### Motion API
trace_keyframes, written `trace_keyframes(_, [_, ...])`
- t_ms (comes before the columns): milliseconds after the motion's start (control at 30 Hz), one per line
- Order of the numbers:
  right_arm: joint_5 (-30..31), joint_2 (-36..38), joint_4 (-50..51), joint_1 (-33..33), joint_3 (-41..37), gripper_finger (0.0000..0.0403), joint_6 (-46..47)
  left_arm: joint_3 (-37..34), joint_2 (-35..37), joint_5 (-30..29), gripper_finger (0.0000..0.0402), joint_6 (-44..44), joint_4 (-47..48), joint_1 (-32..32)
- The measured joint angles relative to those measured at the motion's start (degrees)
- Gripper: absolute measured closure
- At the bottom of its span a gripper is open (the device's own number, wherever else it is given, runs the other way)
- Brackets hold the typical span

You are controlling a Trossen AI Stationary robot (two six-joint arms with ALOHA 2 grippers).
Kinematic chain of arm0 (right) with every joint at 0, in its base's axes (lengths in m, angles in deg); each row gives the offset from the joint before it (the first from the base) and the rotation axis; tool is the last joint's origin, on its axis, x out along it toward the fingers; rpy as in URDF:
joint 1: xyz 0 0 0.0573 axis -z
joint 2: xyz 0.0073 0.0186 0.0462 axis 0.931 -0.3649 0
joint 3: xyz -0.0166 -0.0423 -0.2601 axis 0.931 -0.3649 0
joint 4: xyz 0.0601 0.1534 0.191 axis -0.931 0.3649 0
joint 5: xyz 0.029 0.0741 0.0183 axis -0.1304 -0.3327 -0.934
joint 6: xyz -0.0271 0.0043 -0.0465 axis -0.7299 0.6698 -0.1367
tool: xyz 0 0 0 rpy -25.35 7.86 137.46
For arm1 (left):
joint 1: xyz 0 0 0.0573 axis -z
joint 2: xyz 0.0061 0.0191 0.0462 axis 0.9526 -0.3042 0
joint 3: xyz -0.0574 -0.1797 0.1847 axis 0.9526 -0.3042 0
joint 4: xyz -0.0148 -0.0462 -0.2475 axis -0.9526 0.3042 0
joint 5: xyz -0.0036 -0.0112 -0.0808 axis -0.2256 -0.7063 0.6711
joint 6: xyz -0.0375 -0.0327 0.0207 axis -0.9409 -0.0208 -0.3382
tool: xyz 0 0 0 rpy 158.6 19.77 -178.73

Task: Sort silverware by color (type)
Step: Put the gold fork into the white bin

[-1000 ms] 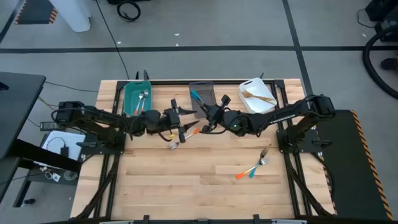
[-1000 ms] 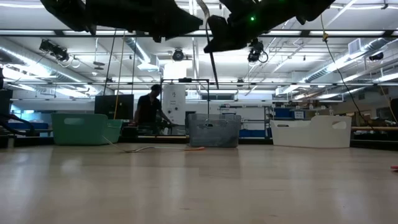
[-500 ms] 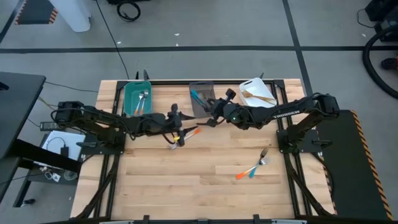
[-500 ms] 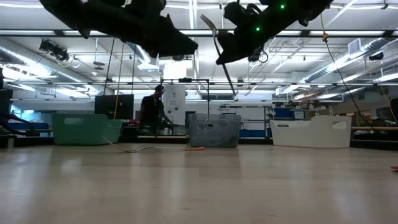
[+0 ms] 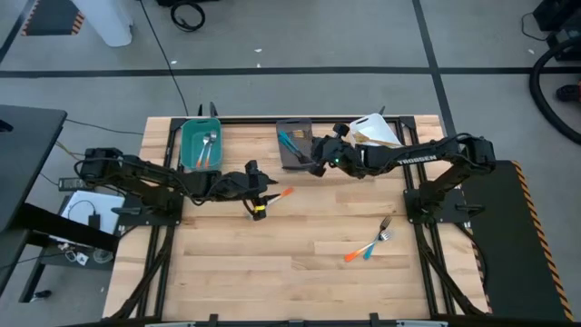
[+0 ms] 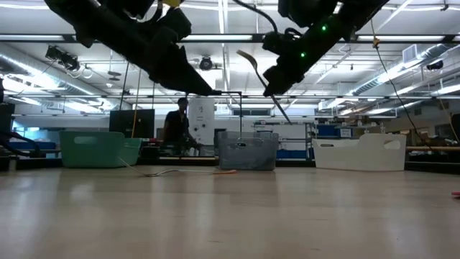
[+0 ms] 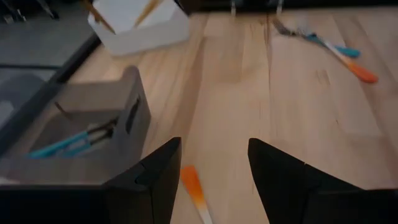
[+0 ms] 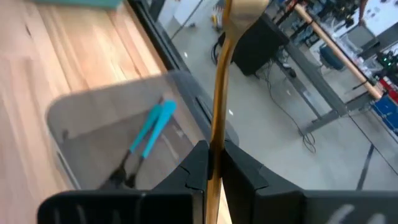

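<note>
My right gripper (image 5: 311, 163) hovers over the grey bin (image 5: 292, 145) and is shut on a golden-tan fork (image 8: 219, 81). The bin holds blue-handled forks (image 8: 149, 130). My left gripper (image 5: 263, 193) is open and slants down over an orange-handled fork (image 5: 281, 193) that lies flat on the table. In the left wrist view the orange handle (image 7: 194, 188) shows between the two spread fingers (image 7: 155, 180), untouched. A blue fork and an orange fork (image 5: 368, 247) lie side by side at the near right of the table. My right gripper pinches the fork's slim golden shaft (image 8: 216, 140) between its two fingers, which lie across it. The fork is lifted clear above the grey bin and stands steeply tilted, one end (image 6: 246, 56) above the fingers and the other (image 6: 286, 116) below.
The teal bin (image 5: 200, 143) at the far left holds forks. The white bin (image 5: 377, 136) at the far right holds golden ones. A person (image 6: 172, 129) stands in the room behind the table. Bare wood lies in the near half of the table.
My right gripper has carried the golden-tan fork toward the table's far edge, over the grey bin, and the fork has tipped further from upright. My left gripper has tipped downward and sunk toward the orange fork, staying open.
</note>
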Motion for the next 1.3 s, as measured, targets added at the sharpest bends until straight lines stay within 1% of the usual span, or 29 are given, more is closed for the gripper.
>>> trace_keyframes(200, [-0.13, 0.0, 4.82, 3.03, 0.0, 0.0364, -2.37, 0.0, 0.0, 0.0, 0.0205, -1.76, 4.1, 0.03])
trace_keyframes(367, [-0.04, 0.0, 9.53, 5.3, 0.0, 0.0364, -4.07, 0.0, 0.0, 0.0, 0.0205, -1.78, 4.22, 0.03])
trace_keyframes(800, [0.39, 0.0, 21.29, 10.92, 0.0, 0.0364, -4.25, 0.0, 0.0, 0.0, 0.0205, -1.45, 4.33, 0.01])
trace_keyframes(1067, [7.11, 0.0, 29.77, 11.48, 0.0, 0.0364, -3.16, 0.0, -0.01, 0.0, 0.0205, -1.3, 5.44, -0.08])
trace_keyframes(1300, [10.64, 0.0, 36.91, 12.1, 0.0, 0.0364, 2.48, 0.0, -0.02, 0.0, 0.0205, -1.28, 5.53, -0.06])
